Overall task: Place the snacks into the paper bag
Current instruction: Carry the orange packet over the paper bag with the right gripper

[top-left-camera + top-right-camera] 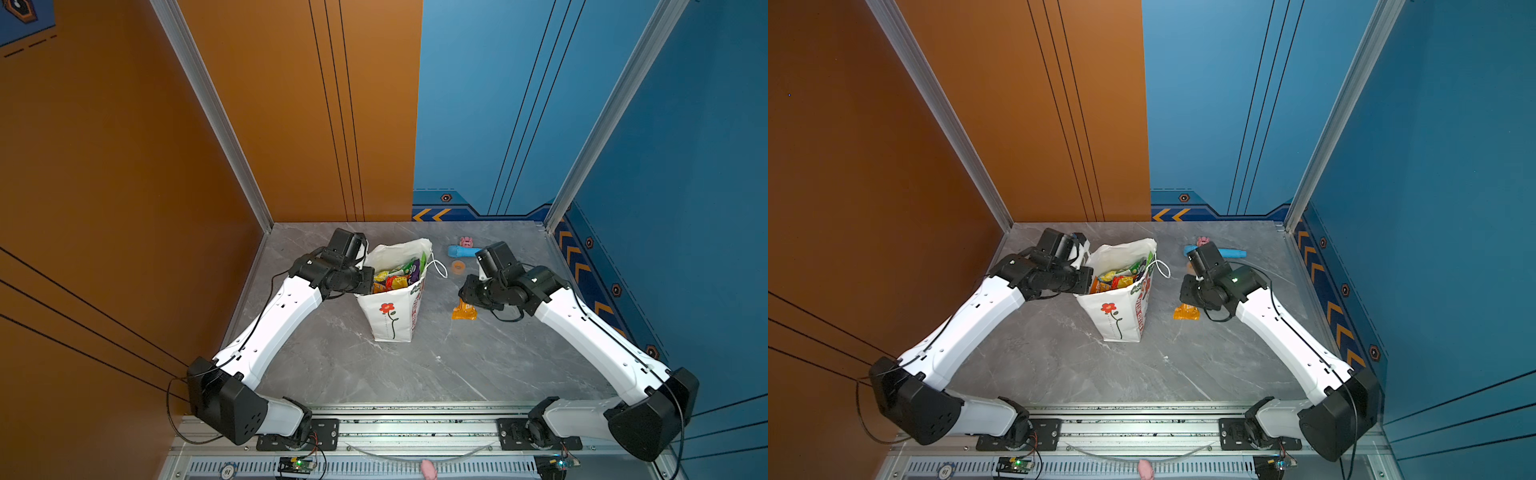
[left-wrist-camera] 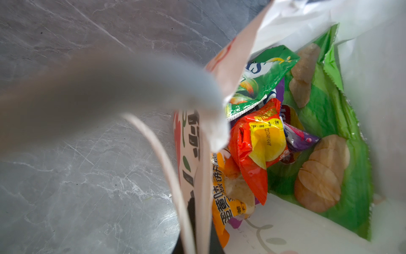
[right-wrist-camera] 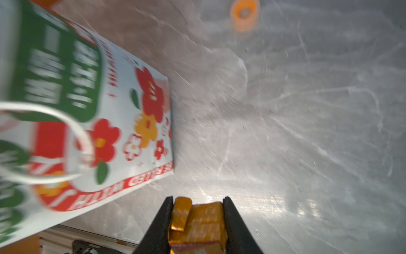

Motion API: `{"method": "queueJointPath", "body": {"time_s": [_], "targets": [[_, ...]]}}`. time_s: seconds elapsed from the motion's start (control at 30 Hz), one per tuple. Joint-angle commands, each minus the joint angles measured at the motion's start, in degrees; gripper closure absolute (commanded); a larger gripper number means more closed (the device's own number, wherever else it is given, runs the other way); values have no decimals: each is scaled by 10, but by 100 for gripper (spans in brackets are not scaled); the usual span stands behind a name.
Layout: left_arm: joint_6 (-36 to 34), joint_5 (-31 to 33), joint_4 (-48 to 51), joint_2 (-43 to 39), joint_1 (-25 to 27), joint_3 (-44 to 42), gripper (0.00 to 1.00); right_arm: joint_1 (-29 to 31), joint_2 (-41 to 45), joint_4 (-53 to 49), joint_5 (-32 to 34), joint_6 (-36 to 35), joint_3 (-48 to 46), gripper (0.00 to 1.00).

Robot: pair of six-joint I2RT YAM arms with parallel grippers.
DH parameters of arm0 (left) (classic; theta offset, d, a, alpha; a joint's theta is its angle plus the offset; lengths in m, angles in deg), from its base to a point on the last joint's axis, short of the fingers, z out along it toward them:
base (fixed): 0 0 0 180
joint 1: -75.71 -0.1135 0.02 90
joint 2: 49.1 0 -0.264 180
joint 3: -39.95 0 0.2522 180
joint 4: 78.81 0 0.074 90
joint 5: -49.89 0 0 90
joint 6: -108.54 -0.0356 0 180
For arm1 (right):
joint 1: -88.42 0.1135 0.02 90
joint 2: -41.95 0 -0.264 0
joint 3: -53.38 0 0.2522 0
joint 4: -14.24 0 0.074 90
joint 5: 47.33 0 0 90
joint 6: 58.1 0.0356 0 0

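Fig.: late stage. The paper bag (image 1: 390,316) stood upright mid-table w/ most snacks (image 1: 395,276) already inside. L gripper (image 1: 363,282) was clenched at its rim, apparently pinching the paper. R gripper (image 3: 197,199) grasped an orange packet (image 1: 464,312), seemingly the last, low beside the bag, not yet in.

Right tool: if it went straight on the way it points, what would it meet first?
Probably bare table, just past the packet the right tool grips; the bag stands off its line. Depth is unclear.
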Motion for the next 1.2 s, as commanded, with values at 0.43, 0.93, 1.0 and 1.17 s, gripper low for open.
{"method": "queueJointPath", "body": {"time_s": [0.43,0.93,1.0,1.17], "targets": [[-11,19,-49,-17,3,5,100,37,-71,39,6,-11,222,70],[-14,21,-50,-19,4,5,100,134,-251,24,12,-32,379,72],[-15,22,-49,-18,3,5,100,142,-264,17,21,-34,381,72],[-15,22,-49,-18,3,6,100,153,-271,4,41,-43,381,72]]}}
